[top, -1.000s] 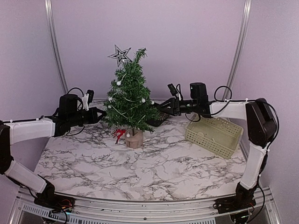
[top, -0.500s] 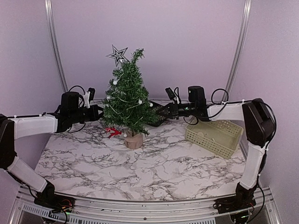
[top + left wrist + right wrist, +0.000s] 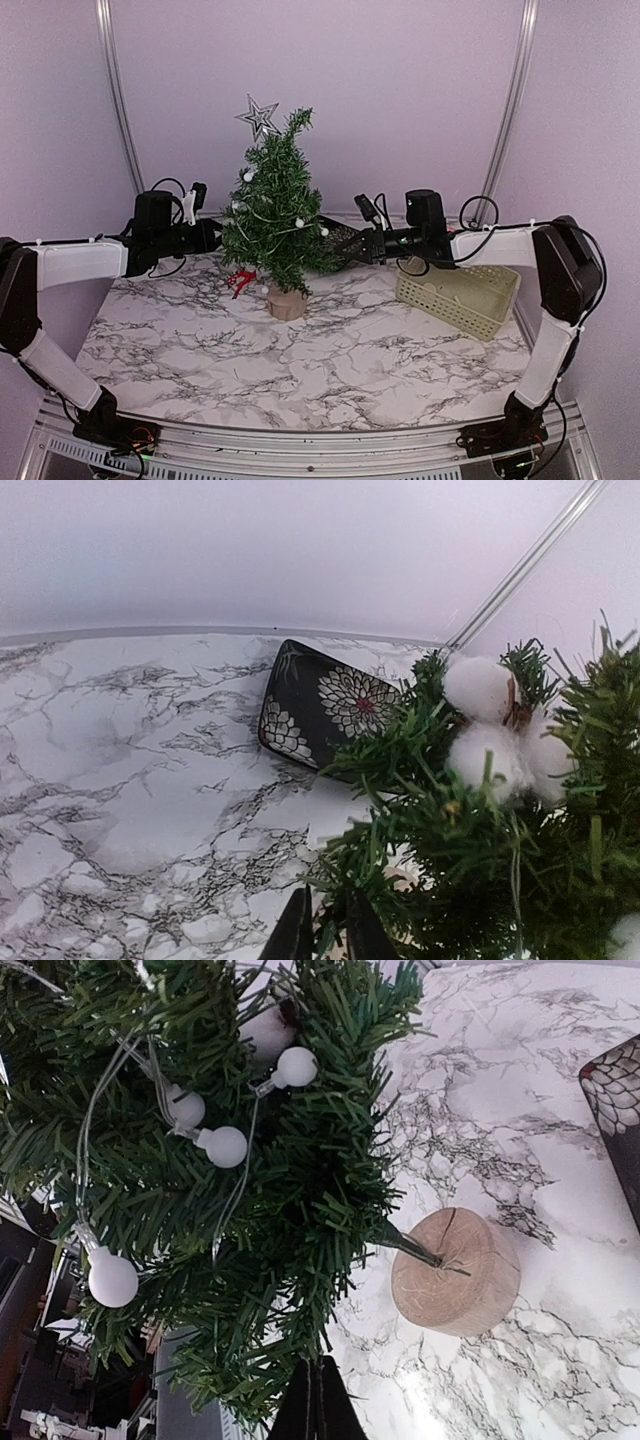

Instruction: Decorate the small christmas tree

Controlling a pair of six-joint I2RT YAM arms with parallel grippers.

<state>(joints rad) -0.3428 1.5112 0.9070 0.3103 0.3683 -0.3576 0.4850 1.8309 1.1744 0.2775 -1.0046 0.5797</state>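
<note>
The small christmas tree [image 3: 272, 215] stands on its wooden log base [image 3: 287, 304] at the back middle. It carries a silver star [image 3: 258, 117] and a string of white balls [image 3: 225, 1146]. My left gripper [image 3: 214, 236] is at its left side. In the left wrist view the gripper [image 3: 327, 936] has its jaws a little apart, with green needles of the tree [image 3: 480, 850] in the gap. My right gripper [image 3: 341, 247] is at the lower right branches. In the right wrist view the gripper [image 3: 318, 1406] is shut, its tips touching needle ends of the tree [image 3: 250, 1170] beside the base [image 3: 455, 1272].
A pale green basket [image 3: 458, 288] lies at the right. A black flowered tray [image 3: 342, 234] [image 3: 320, 705] sits behind the tree. A red bow [image 3: 240, 281] lies left of the base. White cotton balls [image 3: 482, 692] hang in the branches.
The right gripper's jaws closed at the lower branches. The left gripper's jaws parted slightly. The tree swayed left, then came back upright, and both arms shifted a little with it.
</note>
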